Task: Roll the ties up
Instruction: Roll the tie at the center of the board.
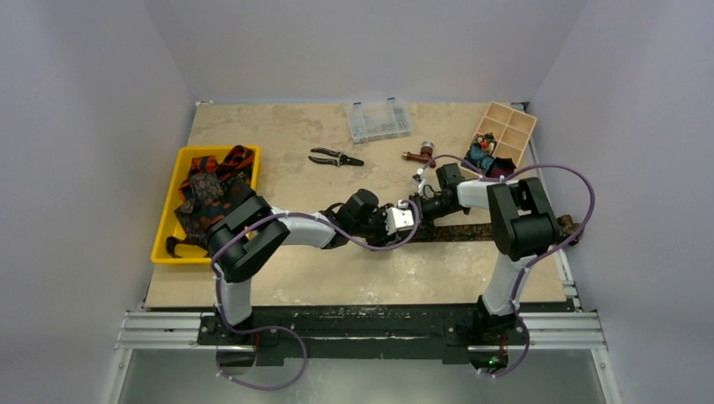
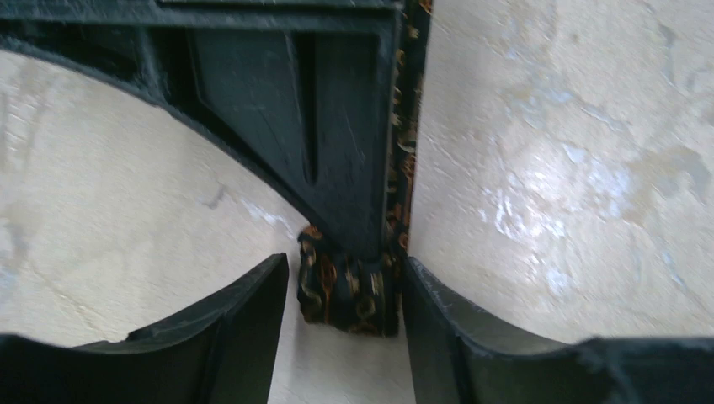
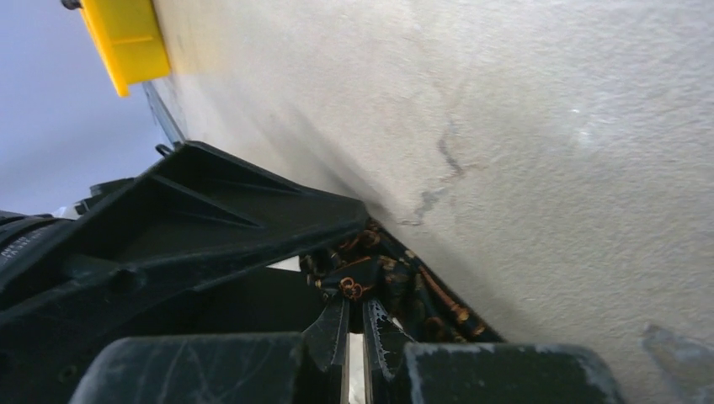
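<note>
A dark navy tie with orange pattern (image 1: 497,229) lies stretched along the table from the middle to the right edge. Its left end is folded into a small roll (image 2: 349,290). My left gripper (image 2: 345,269) is open and straddles this roll, the right finger touching it and the left finger a little apart. My right gripper (image 3: 355,303) is shut on the folded tie end (image 3: 358,282), pinching it at the fingertips. In the top view both grippers, left (image 1: 407,221) and right (image 1: 420,207), meet at the table's middle. More ties (image 1: 206,192) are piled in a yellow tray (image 1: 168,220).
Black-handled pliers (image 1: 335,157) lie behind the grippers. A clear plastic box (image 1: 377,120) stands at the back. A wooden divided box (image 1: 505,130) at the back right holds rolled ties. A small brown object (image 1: 418,154) lies near it.
</note>
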Controlling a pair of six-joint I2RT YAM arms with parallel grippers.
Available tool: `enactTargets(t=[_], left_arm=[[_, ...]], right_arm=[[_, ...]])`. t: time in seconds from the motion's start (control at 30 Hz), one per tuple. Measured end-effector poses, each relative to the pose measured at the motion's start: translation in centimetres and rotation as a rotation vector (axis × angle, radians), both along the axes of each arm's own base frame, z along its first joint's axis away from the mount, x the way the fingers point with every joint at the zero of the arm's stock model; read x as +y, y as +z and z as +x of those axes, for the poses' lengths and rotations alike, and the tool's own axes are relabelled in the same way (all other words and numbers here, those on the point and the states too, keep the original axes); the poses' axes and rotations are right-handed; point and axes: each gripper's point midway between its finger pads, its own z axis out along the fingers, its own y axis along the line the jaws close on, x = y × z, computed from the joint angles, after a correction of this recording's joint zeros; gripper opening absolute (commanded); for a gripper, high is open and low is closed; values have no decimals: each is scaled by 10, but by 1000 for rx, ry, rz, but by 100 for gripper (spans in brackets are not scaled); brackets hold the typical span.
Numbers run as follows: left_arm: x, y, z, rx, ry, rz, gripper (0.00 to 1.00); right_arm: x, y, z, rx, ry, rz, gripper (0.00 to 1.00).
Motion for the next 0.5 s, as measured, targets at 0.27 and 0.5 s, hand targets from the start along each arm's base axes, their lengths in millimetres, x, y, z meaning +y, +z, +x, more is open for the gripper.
enactTargets(t=[0.27, 0.5], left_arm=[[20, -1, -6, 47, -41, -98, 64], [26, 0, -10, 54, -91, -137, 63]], right_arm=[[-10, -13, -2, 45, 21, -38, 0], [-18, -16, -2, 78, 11, -49, 0]])
